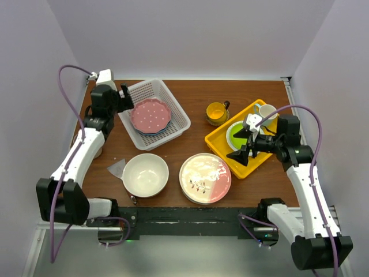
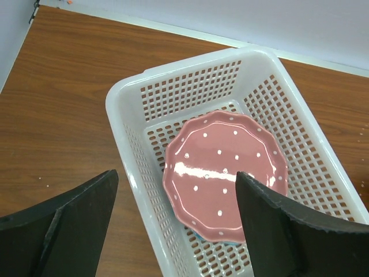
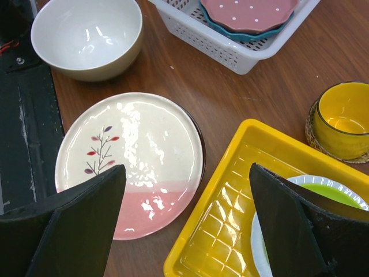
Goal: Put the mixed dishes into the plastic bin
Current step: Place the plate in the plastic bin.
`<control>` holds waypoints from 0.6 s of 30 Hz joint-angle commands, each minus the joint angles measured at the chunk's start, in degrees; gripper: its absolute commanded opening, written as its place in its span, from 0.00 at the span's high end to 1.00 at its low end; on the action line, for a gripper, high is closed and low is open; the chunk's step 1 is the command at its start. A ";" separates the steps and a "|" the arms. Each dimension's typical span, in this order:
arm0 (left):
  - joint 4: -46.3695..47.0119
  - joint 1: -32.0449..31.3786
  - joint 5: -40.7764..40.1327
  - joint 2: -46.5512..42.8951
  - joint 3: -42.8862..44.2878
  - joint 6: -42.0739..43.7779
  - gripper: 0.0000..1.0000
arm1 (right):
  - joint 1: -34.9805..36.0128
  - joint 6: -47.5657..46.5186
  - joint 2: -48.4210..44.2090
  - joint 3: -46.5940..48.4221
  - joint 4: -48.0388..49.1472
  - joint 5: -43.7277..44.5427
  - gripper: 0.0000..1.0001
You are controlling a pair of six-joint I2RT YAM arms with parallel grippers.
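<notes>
- The left claw [image 2: 174, 176] hung spread wide with nothing between its fingers, above the left edge of the plastic bin [image 2: 124, 104].
- The pink dotted plate [image 2: 225, 176] lay flat on the bin floor, ahead of those fingers. A blue plate [image 3: 230, 27] peeked out from underneath it.
- The right claw [image 3: 187, 167] was also gaping and empty, well away from the bin.
- Under the right claw's left finger sat the cream-pink plate [image 3: 130, 161], flat and glossy. A dark rim showed at its edge, but whether that was another dish underneath could not be told.
- Between its fingers ran the lip of the yellow tray [image 3: 230, 190], with the lime-green plate [image 3: 340, 193] just past the right finger.
- Beyond the left finger stood the large cream bowl [image 3: 86, 34]. Beyond the right finger stood the yellow mug [image 3: 345, 118], with the bin between them and farther off.
- Two plates looked home, and the plate, bowl and mug were all out on the table.
- Risk one: the tray lip sat tight against the cream-pink plate, so a right finger dropping there could land on the tray and shove or tip it.
- Risk two: a thin, shiny rim lying low could slip from the pinch or get skated across the wood.
- Risk three: drifting toward the right finger's side would put the wrong green plate in the jaws.
- Risk four: the bin looked light. If the left claw dipped or swung while over it, a finger might catch the slotted wall and drag the bin.
- Risk five: the big plate might bridge the flared walls and sit tilted on the stack.
</notes>
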 commanded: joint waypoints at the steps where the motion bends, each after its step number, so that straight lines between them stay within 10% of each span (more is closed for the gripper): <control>1: 5.23 0.29 1.58 -7.58 -4.47 -0.23 0.10 | -0.35 -1.65 -0.93 -0.13 0.20 -0.25 0.08; 18: 8.31 0.02 15.99 -28.51 -22.41 2.31 0.00 | -1.05 -1.74 0.30 -1.36 1.60 -1.83 0.06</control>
